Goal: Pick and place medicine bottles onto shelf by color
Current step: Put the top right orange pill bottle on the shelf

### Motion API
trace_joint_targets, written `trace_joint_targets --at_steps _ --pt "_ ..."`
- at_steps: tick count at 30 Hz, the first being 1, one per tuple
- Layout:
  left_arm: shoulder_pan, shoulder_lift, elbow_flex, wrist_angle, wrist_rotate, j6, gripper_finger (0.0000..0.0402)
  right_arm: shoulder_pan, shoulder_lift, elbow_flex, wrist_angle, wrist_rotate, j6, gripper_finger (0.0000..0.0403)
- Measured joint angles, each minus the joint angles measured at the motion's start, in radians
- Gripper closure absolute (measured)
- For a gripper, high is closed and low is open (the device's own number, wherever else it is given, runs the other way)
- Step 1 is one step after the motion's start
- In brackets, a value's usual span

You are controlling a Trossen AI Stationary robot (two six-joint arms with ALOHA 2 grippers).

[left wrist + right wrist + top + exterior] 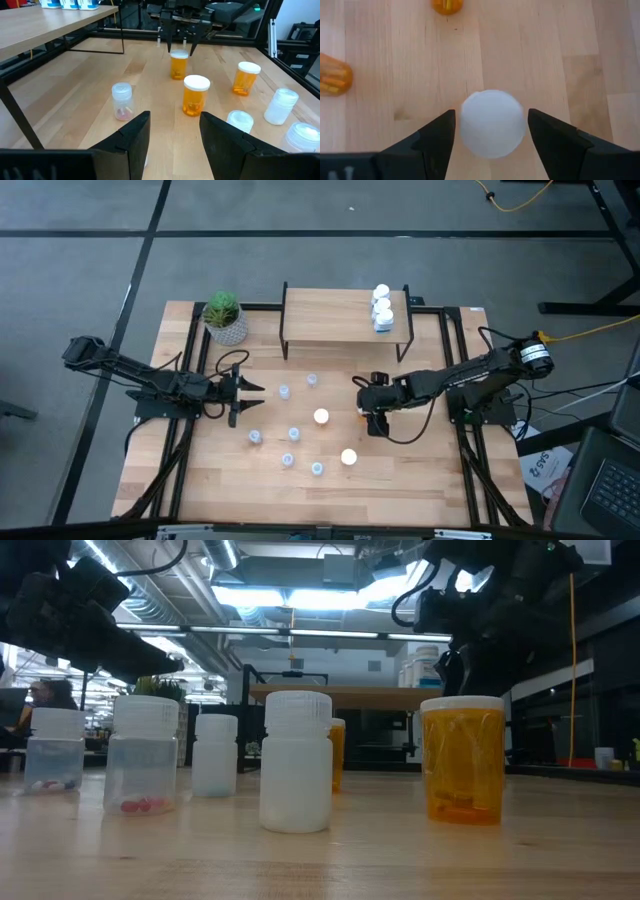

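Several small medicine bottles stand upright on the wooden table: pale clear ones (294, 434), white ones (281, 105) and white-capped orange ones (196, 95). Three white bottles (382, 308) stand at the right end of the shelf (335, 320). My right gripper (492, 125) is open and slants down over one orange bottle (178, 65). Its fingers stand on either side of that bottle's white cap (492, 124), with a small gap on each side. My left gripper (250, 398) waits open at the left, pointing level toward the bottles and touching nothing.
A potted green plant (225, 317) stands at the far left, beside the shelf. Two more orange bottles (321, 417) (348, 457) stand to the left of my right gripper and nearer the front edge. The shelf's left and middle parts are bare.
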Motion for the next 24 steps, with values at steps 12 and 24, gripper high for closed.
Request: trace_joint_targets --at_steps 12,24 --pt "0.000 0.000 0.000 0.000 0.000 0.000 0.0237 0.000 0.003 0.000 0.000 0.001 -0.003 0.0150" --pt "0.000 0.000 0.000 -0.004 -0.003 -0.019 0.0237 0.000 0.043 0.000 0.020 0.029 -0.021 0.0150"
